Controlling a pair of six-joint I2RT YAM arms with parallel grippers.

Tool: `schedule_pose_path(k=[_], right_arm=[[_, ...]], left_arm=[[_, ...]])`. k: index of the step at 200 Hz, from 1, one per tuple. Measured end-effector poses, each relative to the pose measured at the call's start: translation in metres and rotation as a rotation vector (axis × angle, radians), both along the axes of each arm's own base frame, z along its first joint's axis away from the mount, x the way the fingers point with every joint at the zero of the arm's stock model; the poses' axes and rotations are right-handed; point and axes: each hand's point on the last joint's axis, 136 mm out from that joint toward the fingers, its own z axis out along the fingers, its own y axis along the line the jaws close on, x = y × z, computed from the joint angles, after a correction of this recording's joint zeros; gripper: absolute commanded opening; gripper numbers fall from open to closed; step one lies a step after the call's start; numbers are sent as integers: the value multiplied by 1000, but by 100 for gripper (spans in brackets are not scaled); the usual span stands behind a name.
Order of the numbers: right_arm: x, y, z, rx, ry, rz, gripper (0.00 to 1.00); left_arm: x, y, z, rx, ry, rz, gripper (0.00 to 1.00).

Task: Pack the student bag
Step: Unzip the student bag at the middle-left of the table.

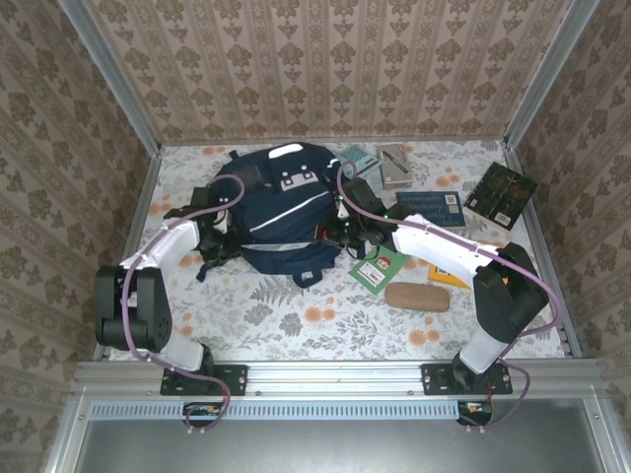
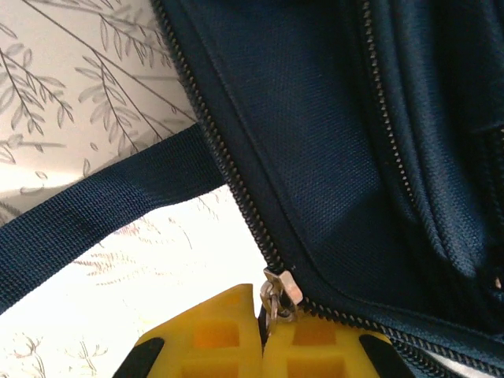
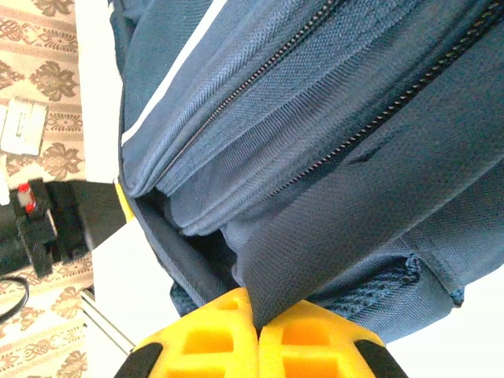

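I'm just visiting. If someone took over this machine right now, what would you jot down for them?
Left gripper: shut on the zipper pull of the student bag.
Right gripper: shut on a fold of bag fabric.
Bag lies mid-table; blue book, green booklet and brown case lie loose to its right.
Done: bag gripped from both sides. Left: likely packing those items.

I'm working in a robot test cell dressed up as a home, not a real room. Bare aluminium posts frame three walls of brown damask wallpaper, and the table wears a floral cloth. Along its near edge runs a metal rail with my left arm and right arm bolted on. A student bag and books lie on the cloth.
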Motion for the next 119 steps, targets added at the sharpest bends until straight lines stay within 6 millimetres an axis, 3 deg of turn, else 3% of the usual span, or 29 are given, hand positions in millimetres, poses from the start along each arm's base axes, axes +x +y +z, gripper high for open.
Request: schedule_pose_path(k=[11, 31, 45, 53, 62, 84, 119], right_arm=[[-1, -1, -1, -9, -5, 8, 0], [0, -24, -4, -63, 5, -27, 0], [6, -35, 0, -73, -10, -49, 0], [8, -38, 2, -79, -15, -54, 0], [9, -38, 3, -82, -16, -52, 18], [12, -30, 15, -82, -46, -22, 31], [7, 6, 35, -58, -121, 97, 50]], left_arm=[[7, 7, -2, 12, -5, 20, 0], [27, 38, -8, 82, -40, 103, 0], [33, 47, -8, 115, -60, 122, 0], [33, 44, -8, 123, -65, 111, 0], [32, 38, -7, 125, -70, 92, 0], [25, 20, -8, 113, -76, 40, 0], [5, -8, 7, 63, -122, -34, 0]])
